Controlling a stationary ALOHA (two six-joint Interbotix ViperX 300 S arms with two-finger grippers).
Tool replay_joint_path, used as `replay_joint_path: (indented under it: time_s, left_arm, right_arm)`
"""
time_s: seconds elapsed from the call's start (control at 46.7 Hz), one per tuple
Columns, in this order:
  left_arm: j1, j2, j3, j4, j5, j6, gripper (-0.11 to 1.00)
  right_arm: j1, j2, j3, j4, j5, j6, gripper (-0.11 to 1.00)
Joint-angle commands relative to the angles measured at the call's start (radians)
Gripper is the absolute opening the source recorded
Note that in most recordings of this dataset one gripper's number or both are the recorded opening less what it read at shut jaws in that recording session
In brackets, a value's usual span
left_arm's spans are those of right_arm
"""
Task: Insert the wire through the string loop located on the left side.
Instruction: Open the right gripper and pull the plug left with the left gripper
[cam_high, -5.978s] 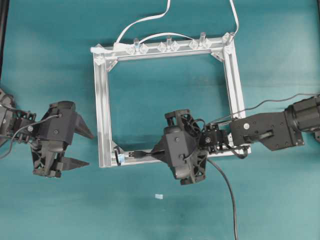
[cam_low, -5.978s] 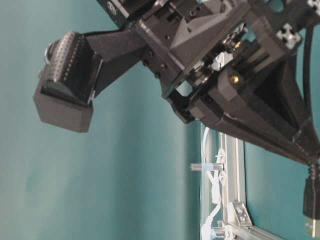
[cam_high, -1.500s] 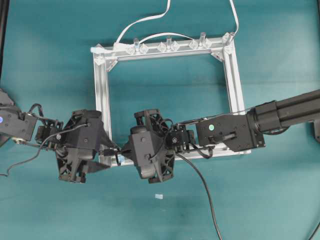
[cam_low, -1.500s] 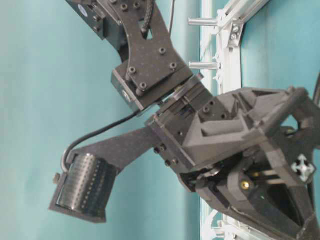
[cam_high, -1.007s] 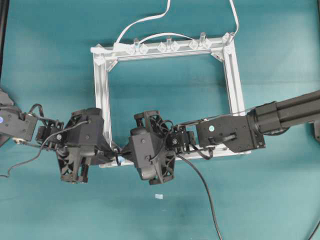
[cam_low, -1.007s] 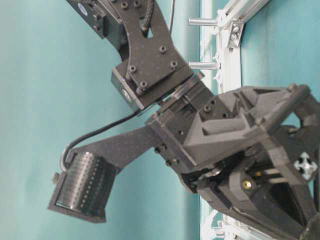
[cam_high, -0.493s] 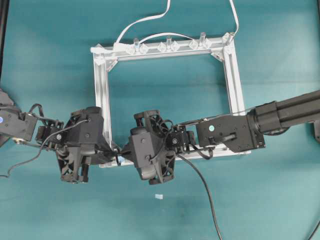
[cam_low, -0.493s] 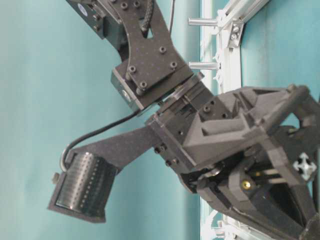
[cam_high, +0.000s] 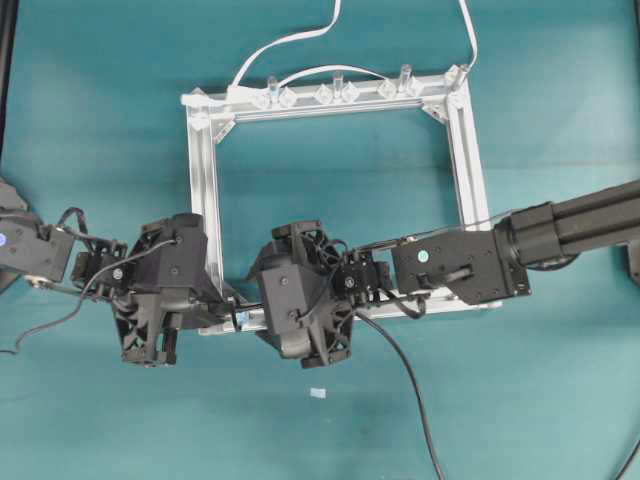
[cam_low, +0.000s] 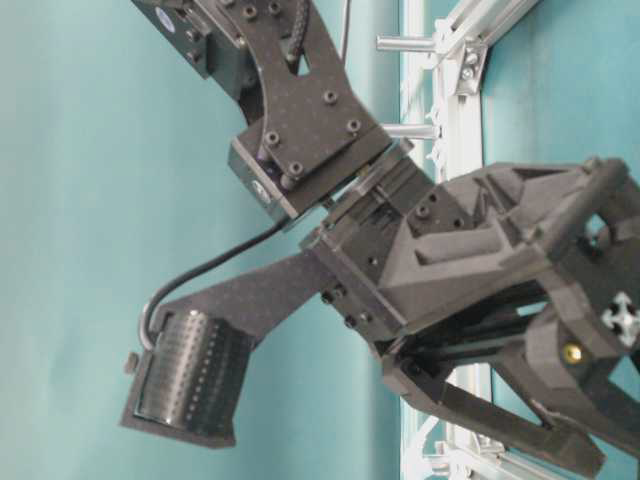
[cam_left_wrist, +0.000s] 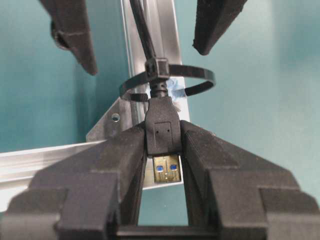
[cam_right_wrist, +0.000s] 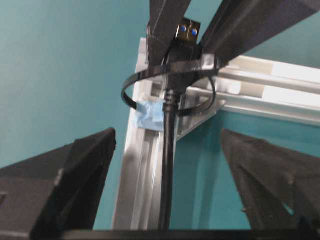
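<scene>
- The left gripper (cam_left_wrist: 162, 155) is clamped on the plug of the wire (cam_left_wrist: 163, 131); its two black fingers (cam_left_wrist: 112, 160) press the plug's sides, and the metal tip with its blue insert shows between them, pointing toward the wrist camera.
- The wire's cable runs away from the plug, through the string loop (cam_left_wrist: 197, 80), and along the metal frame (cam_left_wrist: 50, 160); the loop circles the cable just behind the plug, with a small block at its top touching the cable.
- A pale-blue bit of tape (cam_right_wrist: 150, 114) sits on the frame rail right beside the loop; in the right wrist view the loop (cam_right_wrist: 131, 85) rings the cable (cam_right_wrist: 169, 150) just below the plug.
- The right gripper (cam_right_wrist: 167, 165) stands wide open; its two dark fingers (cam_right_wrist: 75, 170) lie well apart on either side of the cable and touch nothing.
- From overhead, both grippers meet at the lower left corner of the square frame (cam_high: 470, 170); the left gripper (cam_high: 222, 303) comes from the left, the right gripper (cam_high: 250, 305) from the right, with the corner between them.
- A white cable (cam_high: 290, 40) leaves the frame's far rail, where clear pegs (cam_high: 336, 82) stand upright.
- Everything lies on a teal table (cam_high: 100, 100).
</scene>
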Motion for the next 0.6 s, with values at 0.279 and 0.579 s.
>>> replay_joint_path:
  time_s: [0.279,0.579]
  left_arm:
    - [-0.002,-0.029,-0.003,0.002,0.0,-0.006,0.21]
    - [-0.002,-0.115,0.028,0.002,0.087,-0.011,0.21]
  right_arm:
    - [0.003,-0.02,-0.02,-0.003,0.002,0.0,0.91]
    - [0.003,-0.02,-0.02,-0.003,0.003,0.0,0.91]
